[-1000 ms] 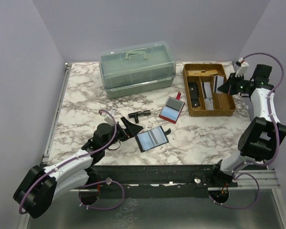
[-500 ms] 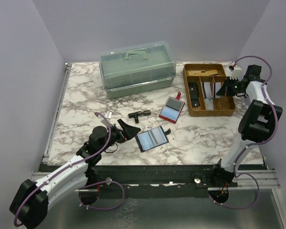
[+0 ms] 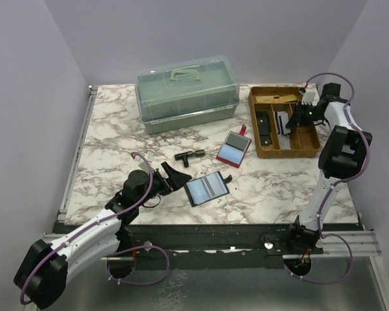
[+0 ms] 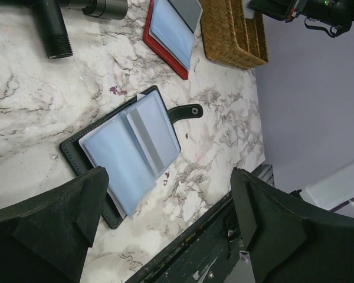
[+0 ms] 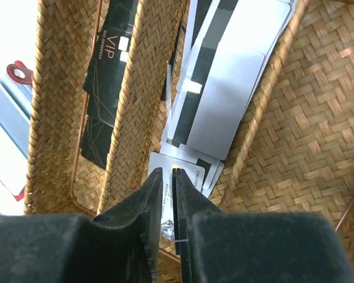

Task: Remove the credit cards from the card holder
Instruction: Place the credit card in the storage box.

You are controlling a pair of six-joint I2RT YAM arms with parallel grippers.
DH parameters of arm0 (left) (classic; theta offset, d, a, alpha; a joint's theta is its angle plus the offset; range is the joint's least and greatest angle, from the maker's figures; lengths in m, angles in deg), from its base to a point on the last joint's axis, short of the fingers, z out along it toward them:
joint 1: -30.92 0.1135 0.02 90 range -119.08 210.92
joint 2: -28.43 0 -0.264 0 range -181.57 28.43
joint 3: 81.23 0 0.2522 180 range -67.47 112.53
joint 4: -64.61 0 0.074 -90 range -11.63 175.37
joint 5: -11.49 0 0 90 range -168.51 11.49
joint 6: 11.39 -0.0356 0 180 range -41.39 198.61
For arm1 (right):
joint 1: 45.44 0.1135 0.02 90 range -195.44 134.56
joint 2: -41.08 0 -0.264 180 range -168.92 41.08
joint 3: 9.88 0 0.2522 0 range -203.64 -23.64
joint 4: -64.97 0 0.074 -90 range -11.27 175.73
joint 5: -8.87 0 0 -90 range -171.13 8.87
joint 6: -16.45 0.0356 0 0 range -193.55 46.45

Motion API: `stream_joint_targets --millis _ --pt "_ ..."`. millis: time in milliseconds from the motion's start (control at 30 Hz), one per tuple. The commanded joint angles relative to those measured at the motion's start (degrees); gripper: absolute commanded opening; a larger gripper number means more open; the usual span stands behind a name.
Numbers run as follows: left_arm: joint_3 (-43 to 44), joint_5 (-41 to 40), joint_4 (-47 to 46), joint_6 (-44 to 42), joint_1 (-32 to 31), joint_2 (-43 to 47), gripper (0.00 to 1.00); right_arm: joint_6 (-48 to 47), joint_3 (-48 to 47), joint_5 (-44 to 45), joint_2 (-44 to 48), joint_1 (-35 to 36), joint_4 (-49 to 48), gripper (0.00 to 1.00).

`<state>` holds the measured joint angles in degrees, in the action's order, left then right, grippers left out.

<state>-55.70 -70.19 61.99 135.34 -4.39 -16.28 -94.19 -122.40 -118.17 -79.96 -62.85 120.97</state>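
This is a robot test lab: two robot arms (image 3: 91, 234) trailing purple cables (image 3: 136, 283) are bolted to a dark metal rail (image 3: 214, 234) along a marble-patterned table (image 3: 110, 139), closed in by plain lilac walls (image 3: 26, 103), with a plastic box (image 3: 187, 91) and wicker tray (image 3: 285, 154) as props.

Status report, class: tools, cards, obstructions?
Left tool open near black folding card holder, pale blue cards inside. Right tool over silvery cards in woven tray, grip unclear.

Red card holder (image 4: 171, 32) pt. off-frame (top of left wrist view)
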Motion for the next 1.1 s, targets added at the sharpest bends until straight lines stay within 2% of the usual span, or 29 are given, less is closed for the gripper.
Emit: stream_joint_targets --millis 0,67,133,300,400,533,700,1067 --pt "1.9 1.7 -1.7 1.1 0.2 0.0 0.92 4.6 -0.7 10.0 0.1 1.3 -3.0 0.26" --pt "2.0 2.6 -2.1 2.0 0.2 0.6 0.92 6.3 3.2 15.8 3.1 1.5 -8.7 0.4" --pt "2.3 3.3 -2.1 2.3 0.2 1.5 0.92 6.9 6.7 18.7 6.2 1.5 -12.6 0.48" --pt "2.8 3.4 -2.1 2.3 0.2 3.1 0.92 6.8 10.8 18.1 12.5 1.5 -13.7 0.49" --pt "3.1 3.7 -2.2 2.2 0.2 2.8 0.92 6.4 13.1 12.7 16.9 1.5 -12.7 0.5" --pt "2.8 3.7 -2.8 3.2 0.3 2.2 0.96 4.6 17.3 -0.9 23.2 1.5 -10.6 0.5" --pt "1.9 4.3 -3.9 6.0 0.3 2.6 0.99 3.6 23.5 -11.9 30.8 1.5 -10.9 0.5" --pt "0.3 6.1 -4.8 10.6 0.4 3.8 0.99 4.3 35.4 -25.9 42.9 1.5 -17.2 0.53"
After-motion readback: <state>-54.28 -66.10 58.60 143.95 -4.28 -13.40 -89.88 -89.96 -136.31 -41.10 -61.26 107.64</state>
